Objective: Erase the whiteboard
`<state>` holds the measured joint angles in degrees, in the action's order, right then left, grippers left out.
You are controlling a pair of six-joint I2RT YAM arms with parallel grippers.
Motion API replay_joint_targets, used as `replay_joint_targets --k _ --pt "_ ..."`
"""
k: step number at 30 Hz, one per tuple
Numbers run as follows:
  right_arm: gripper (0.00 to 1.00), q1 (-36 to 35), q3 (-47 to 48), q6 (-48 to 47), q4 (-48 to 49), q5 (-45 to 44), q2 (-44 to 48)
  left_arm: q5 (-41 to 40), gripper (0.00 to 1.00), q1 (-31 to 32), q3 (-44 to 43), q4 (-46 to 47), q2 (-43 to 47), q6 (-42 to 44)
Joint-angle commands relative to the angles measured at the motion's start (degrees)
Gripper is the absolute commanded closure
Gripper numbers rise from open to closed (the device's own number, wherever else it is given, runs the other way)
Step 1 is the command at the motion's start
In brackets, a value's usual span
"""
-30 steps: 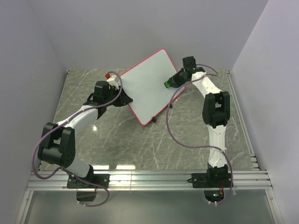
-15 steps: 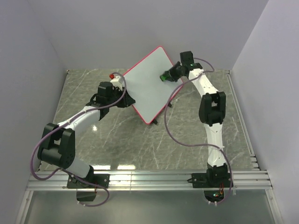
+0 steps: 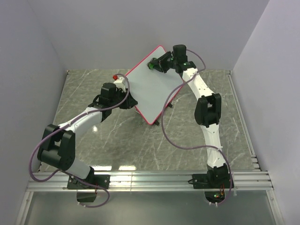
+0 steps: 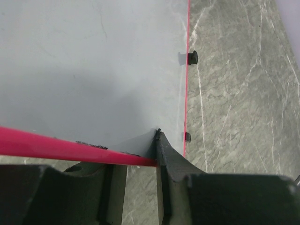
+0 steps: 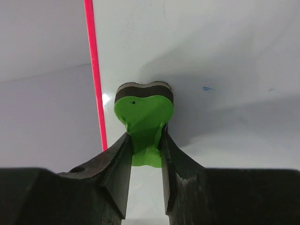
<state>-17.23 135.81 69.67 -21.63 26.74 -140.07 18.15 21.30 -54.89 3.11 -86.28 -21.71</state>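
The whiteboard (image 3: 151,83), white with a thin pink-red rim, is held tilted up off the table. My left gripper (image 3: 130,101) is shut on its lower left edge; in the left wrist view the red rim (image 4: 70,149) runs between my fingers and two black clips (image 4: 192,57) sit on the right edge. My right gripper (image 3: 157,64) is shut on a green eraser block (image 5: 144,115), which presses on the board near its top corner, next to the red rim (image 5: 95,75). Small faint blue marks (image 5: 206,88) show to the eraser's right.
The grey marbled table (image 3: 108,140) lies under the board. A small red-and-white object (image 3: 115,77) sits just left of the board's upper edge. Grey walls close in the back and both sides. A metal rail (image 3: 150,180) runs along the near edge.
My right gripper has swept the eraser up and left across the board, from near its right edge to its top corner. The left gripper and the board have shifted slightly right.
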Motion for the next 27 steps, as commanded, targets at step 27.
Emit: replay_joint_targets --k 27 --pt "0.69 9.3 -71.1 -25.1 -8.3 -28.8 42.9 -12.7 1.00 0.6 6.2 -7.2 8.7 15.0"
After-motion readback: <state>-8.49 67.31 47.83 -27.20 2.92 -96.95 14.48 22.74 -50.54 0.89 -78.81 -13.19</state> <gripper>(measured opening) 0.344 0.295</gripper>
